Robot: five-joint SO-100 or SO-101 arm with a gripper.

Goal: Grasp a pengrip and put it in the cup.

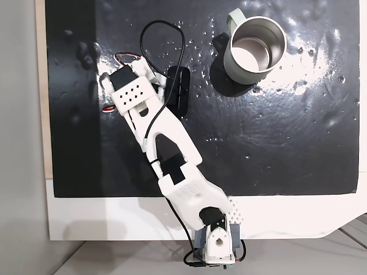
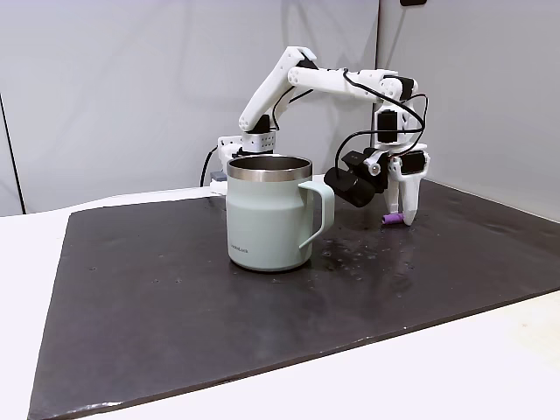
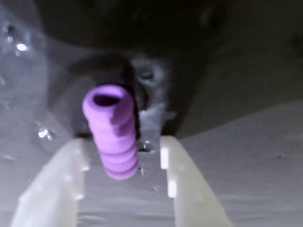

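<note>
Partly open, white two-finger gripper straddling ribbed lilac pengrip flat on wet black mat, untouched, bare mat either side. In a fixed view, grey-green steel-lined mug well apart at nine o'clock from pengrip.

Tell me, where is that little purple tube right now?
In the wrist view the pengrip lies on the dark mat between the open claw fingers, nearer the left one.

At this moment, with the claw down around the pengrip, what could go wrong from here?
1. In the wrist view the pengrip lies closer to one finger of the open claw, so closing may push or roll it instead of pinching it.
2. The black mat carries water droplets; a wet grip could slip on the way to the cup.
</note>
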